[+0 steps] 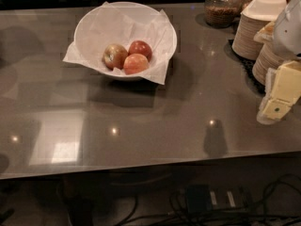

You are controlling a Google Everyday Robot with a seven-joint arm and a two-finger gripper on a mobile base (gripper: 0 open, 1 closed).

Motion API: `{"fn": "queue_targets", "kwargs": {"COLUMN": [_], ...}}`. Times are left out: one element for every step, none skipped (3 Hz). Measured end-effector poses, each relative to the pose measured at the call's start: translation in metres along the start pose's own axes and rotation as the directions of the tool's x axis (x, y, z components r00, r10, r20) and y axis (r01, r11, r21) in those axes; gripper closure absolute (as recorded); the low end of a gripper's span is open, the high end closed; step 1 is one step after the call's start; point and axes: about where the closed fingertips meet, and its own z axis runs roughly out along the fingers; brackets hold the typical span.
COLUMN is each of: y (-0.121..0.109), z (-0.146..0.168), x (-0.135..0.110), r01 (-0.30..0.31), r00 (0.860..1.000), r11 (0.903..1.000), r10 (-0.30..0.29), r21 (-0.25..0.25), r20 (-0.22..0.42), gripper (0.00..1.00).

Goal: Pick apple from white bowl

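On a glossy grey-brown table (155, 126), toward its far left, the white bowl (96, 20), wide and shallow, lined with crumpled white paper (160, 72), corners spilling over the rim. Inside, three fruits bunched toward the near side: the apple (140, 48), darkest and most evenly red, at the back right of the cluster, touching a yellow-green-and-red apple (114, 55) on its left and a lighter orange-pink apple (135, 63) just in front. At the right edge of the view, well apart from the bowl and above the table's right end, the gripper (277, 100), cream-yellow, pointing down beneath a rounded white arm housing (289, 29). Its grip fully open. Just behind the gripper, stacks of beige disposable bowls (249, 36) on a dark mat (244, 67); farther back, a glass jar (221, 6) with brownish contents. Small bright reflections scattered across the tabletop. Below the near edge, on the floor, tangled dark cables (277, 197) beside what may be a power strip (211, 199).
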Motion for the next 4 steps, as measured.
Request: {"fn": "queue_targets", "kwargs": {"y": [0.000,-0.011,-0.025,-0.038], "z": [0.000,0.003,0.007,0.011], "x": [0.000,-0.023,-0.064,-0.100], "r01": [0.000,0.060,0.164,0.253], "r00": [1.000,0.996,0.976,0.946], "r11": [1.0000,0.9976,0.9837,0.9616], "r10": [0.000,-0.062,-0.172,-0.269], "r21": [0.000,0.034,0.074,0.106], "r20": [0.000,0.060,0.132,0.181], "gripper": [0.00,0.00,0.00,0.00]}}
